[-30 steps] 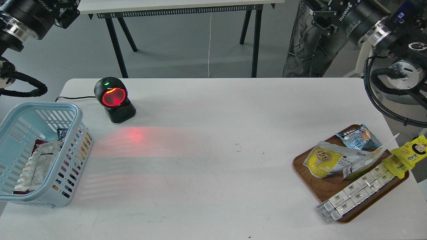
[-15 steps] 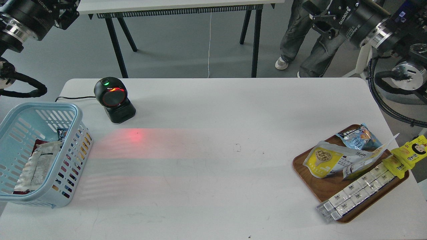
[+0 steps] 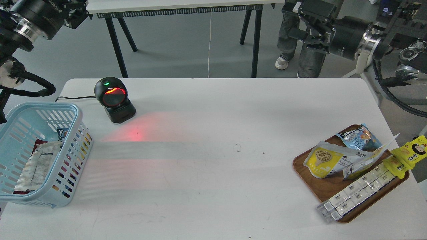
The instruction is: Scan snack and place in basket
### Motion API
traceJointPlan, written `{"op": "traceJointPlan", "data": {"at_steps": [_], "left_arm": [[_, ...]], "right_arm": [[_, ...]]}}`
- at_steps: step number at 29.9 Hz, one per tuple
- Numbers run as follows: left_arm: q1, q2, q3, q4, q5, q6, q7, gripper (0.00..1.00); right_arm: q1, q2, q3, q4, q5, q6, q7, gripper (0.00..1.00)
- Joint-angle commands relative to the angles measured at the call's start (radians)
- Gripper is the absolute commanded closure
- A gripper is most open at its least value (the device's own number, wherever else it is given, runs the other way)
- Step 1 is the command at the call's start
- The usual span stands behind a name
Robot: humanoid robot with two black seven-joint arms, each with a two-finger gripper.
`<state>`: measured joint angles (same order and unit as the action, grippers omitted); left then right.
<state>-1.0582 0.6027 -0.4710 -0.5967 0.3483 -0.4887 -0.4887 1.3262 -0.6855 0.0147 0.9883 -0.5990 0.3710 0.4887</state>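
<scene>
The snack [image 3: 324, 161], a yellow-and-white pouch with a picture of beige balls, lies flat on the left part of a brown wooden tray [image 3: 325, 187] at the right of the white table. The light blue basket [image 3: 78, 115] stands at the table's left edge with several packets inside. My right gripper [image 3: 302, 21] is high at the top right, beyond the table's far edge and far from the snack; its fingers are dark and hard to tell apart. My left gripper [image 3: 77, 14] is at the top left, above and behind the basket, mostly cut off by the frame.
A black barcode scanner [image 3: 114, 99] with a red window stands at the far left and casts red light on the table. The tray also holds a blue snack bag [image 3: 358, 136], another pouch [image 3: 368, 160], a yellow cartoon-face packet [image 3: 408, 155] and a strip of white packets [image 3: 357, 190]. A person's legs [image 3: 288, 50] stand behind the table.
My right arm has swung to the left, bringing its gripper further into view. My left arm has shifted slightly right. The scanner window has dimmed. The person behind has moved.
</scene>
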Motion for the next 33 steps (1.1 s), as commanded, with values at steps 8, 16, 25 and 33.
{"op": "traceJointPlan", "data": {"at_steps": [8,16,25,33], "left_arm": [[0.001,-0.004,0.002,0.001,0.001,0.0,0.0,0.0],[0.003,0.0,0.002,0.001,0.001,0.0,0.0,0.0],[0.023,-0.001,0.002,0.001,0.001,0.0,0.0,0.0],[0.029,0.012,0.002,0.001,0.001,0.0,0.0,0.0]], "right_arm": [[0.005,0.007,-0.001,-0.004,-0.002,0.0,0.0,0.0],[0.015,0.049,-0.002,-0.014,-0.001,-0.01,0.0,0.0],[0.018,0.095,-0.005,-0.017,-0.004,-0.012,0.0,0.0],[0.03,0.067,-0.01,0.01,-0.008,0.002,0.0,0.0]]}}
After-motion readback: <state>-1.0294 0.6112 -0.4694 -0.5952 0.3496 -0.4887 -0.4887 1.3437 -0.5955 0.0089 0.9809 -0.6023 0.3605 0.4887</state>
